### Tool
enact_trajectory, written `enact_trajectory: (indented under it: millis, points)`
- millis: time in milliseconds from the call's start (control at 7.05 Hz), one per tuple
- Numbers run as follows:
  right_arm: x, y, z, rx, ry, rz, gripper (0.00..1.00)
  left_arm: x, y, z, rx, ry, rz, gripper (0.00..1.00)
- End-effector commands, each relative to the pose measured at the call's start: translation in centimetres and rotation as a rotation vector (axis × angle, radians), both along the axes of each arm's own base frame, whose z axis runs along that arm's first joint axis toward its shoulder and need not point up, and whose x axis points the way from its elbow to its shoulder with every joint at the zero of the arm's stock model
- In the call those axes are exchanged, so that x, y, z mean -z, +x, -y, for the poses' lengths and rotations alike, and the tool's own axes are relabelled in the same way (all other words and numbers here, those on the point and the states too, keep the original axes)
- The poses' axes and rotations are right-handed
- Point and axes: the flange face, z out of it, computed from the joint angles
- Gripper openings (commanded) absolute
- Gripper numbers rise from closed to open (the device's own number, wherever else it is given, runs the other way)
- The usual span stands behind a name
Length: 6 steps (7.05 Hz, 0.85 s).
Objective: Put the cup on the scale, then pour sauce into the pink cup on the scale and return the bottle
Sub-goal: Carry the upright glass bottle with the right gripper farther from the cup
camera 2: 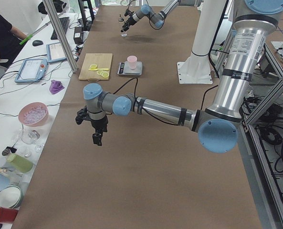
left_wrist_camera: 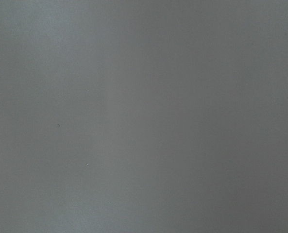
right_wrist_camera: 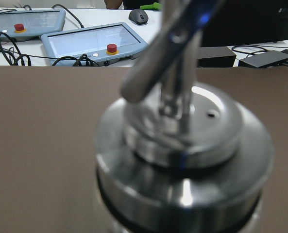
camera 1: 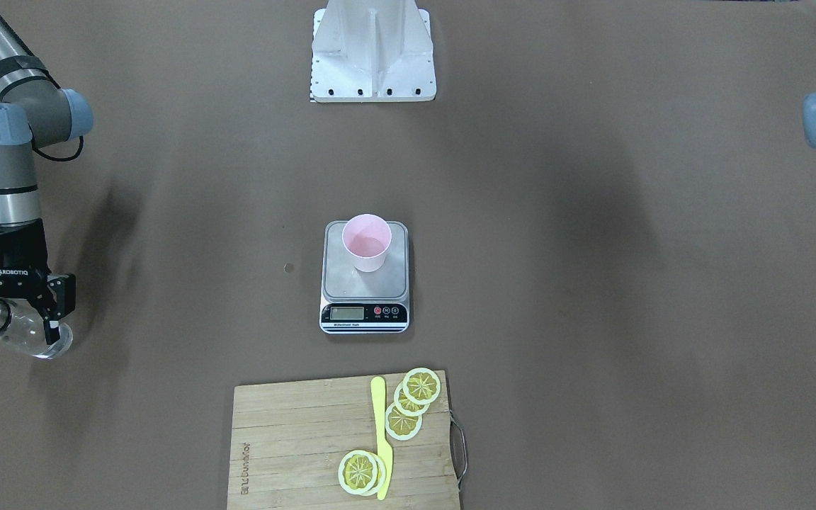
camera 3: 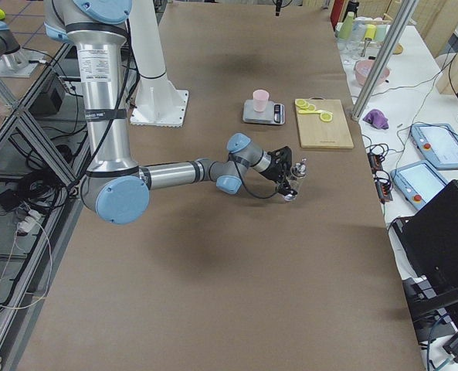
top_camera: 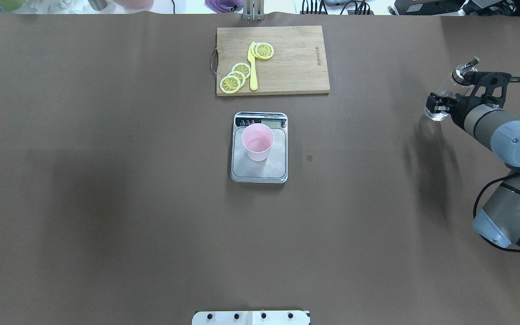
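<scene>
The pale pink cup (camera 1: 366, 242) stands upright on the steel platform of the scale (camera 1: 364, 290), mid-table; it also shows in the overhead view (top_camera: 257, 142) on the scale (top_camera: 259, 170). My right gripper (camera 1: 15, 320) is shut on the clear glass bottle (camera 1: 34, 340) and holds it tilted above the table, far to the robot's right of the scale. The overhead view shows the same gripper (top_camera: 443, 103) and bottle (top_camera: 450, 85). Its metal pourer cap (right_wrist_camera: 182, 145) fills the right wrist view. My left gripper (camera 2: 97, 132) shows in both side views; I cannot tell its state.
A wooden cutting board (top_camera: 291, 67) with lemon slices (top_camera: 235, 77) and a yellow knife (top_camera: 253, 67) lies beyond the scale. The robot's base plate (camera 1: 372, 57) is at the table's near edge. The left wrist view shows only bare brown table.
</scene>
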Motion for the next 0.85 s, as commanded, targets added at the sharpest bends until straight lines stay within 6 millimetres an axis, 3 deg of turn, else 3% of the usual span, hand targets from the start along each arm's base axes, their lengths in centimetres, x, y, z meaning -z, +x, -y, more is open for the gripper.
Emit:
enact_trajectory:
  millis: [0, 710]
  points:
    - [-0.55, 0.08, 0.13, -0.02, 0.004, -0.012, 0.0, -0.02, 0.01, 0.05, 0.0, 0.0, 0.0, 0.99]
    - [-0.83, 0.12, 0.25, -0.03, 0.006, -0.02, 0.0, -0.02, 0.01, 0.05, 0.0, 0.0, 0.0, 0.99]
